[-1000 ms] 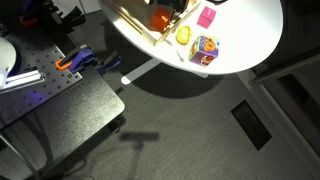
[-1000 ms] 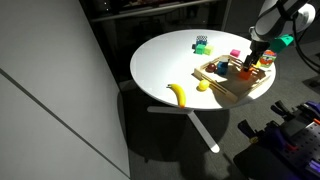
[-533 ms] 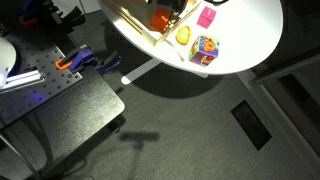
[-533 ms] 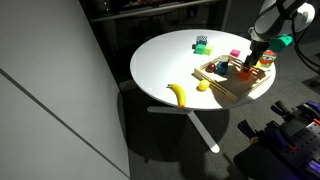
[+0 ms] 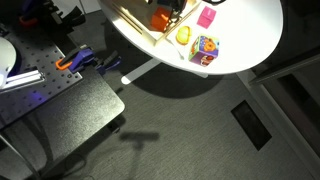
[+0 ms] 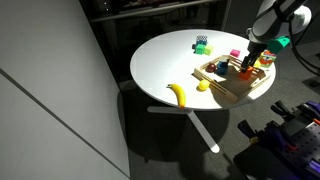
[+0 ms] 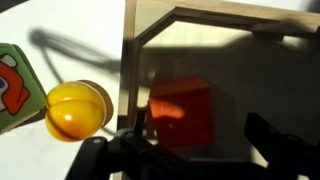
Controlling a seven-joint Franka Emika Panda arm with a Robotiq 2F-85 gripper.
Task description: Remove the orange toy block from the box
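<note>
In the wrist view, the orange toy block [image 7: 182, 112] is seen lying on the floor of the box [image 7: 132, 60], low in the centre of the frame and just inside the left wall. The tool [image 7: 200, 150] is held wide open, its dark fingers [image 7: 272, 145] set at the bottom edge to either side of the block, with nothing gripped. A yellow round piece [image 7: 77, 108] is seen outside that wall, at the left, on the white counter [image 7: 70, 20].

Round table [image 6: 160, 65], banana [image 6: 178, 95], pink block [image 5: 206, 17], multicoloured cube [image 5: 204, 49], yellow piece [image 7: 76, 109]
</note>
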